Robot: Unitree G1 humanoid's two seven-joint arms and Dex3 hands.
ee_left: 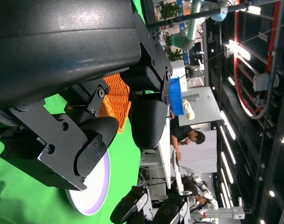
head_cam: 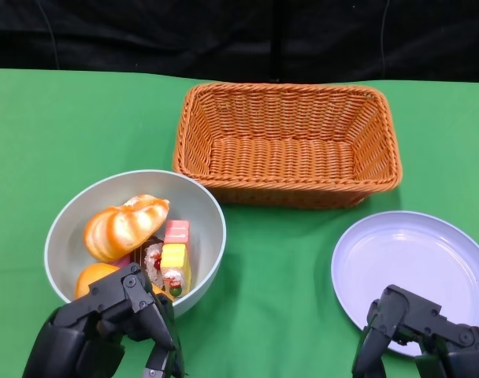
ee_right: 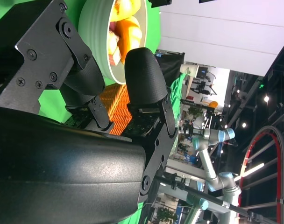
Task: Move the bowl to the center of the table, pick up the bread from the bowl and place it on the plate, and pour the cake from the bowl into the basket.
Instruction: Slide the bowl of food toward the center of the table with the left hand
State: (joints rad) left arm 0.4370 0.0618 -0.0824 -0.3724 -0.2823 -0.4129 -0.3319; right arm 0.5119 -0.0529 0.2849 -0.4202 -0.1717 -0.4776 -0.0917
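Several pieces of food share the grey bowl (head_cam: 62, 236), which sits directly ahead of the left hand (head_cam: 105, 327), among them glossy orange bread (head_cam: 123, 227) and a small pink-and-yellow cake (head_cam: 173, 264) beside it. That hand overlaps the bowl's near rim with fingers bent, but whether it grips the rim I cannot tell. Beyond the bowl stands the wicker basket (head_cam: 287, 142). The right hand (head_cam: 421, 335), fingers curled and holding nothing, overlaps the near edge of the lilac plate (head_cam: 413, 264).
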